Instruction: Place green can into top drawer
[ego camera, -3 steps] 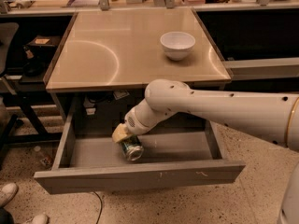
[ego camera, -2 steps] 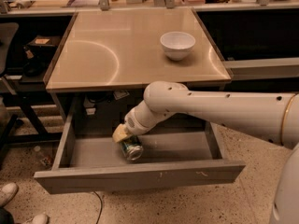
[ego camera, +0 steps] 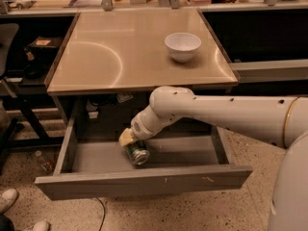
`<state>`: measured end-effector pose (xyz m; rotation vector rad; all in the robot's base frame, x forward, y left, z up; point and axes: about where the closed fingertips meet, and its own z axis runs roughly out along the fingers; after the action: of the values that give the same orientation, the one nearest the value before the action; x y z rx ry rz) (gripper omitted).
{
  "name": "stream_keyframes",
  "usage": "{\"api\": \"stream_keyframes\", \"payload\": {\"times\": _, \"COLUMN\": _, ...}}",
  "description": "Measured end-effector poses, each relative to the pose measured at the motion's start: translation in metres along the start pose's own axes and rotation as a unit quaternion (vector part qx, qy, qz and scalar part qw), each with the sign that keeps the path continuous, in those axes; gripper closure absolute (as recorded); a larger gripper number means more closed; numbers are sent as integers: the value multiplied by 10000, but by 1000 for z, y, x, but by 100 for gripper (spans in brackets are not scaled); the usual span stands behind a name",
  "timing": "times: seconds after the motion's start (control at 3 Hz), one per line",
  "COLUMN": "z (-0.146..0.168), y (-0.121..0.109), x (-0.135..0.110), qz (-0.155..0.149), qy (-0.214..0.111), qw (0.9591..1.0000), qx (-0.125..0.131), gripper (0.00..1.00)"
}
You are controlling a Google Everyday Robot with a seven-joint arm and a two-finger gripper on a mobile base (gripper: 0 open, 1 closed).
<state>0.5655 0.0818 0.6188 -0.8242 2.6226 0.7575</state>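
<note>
The top drawer (ego camera: 144, 181) is pulled open below the table, its grey front panel facing the camera. The green can (ego camera: 137, 152) lies inside it near the middle, tilted, with a shiny silver end toward the camera. My gripper (ego camera: 129, 139) reaches down into the drawer at the end of the white arm and sits right at the can's upper left, touching it or very close to it. Its pale yellowish fingertip pad (ego camera: 126, 138) shows just above the can.
A white bowl (ego camera: 182, 46) stands on the beige tabletop (ego camera: 120, 57) at the back right. A chair (ego camera: 9, 57) and dark shelving stand to the left. Shoes (ego camera: 9, 201) and a bottle (ego camera: 42, 160) are on the floor at the lower left.
</note>
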Motion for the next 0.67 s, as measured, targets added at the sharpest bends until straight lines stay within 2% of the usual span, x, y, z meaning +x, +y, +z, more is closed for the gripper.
{"api": "stream_keyframes", "payload": {"times": 0.67, "z": 0, "y": 0, "x": 0, "qz": 0, "qy": 0, "qw": 10000, "qx": 0, "gripper": 59}}
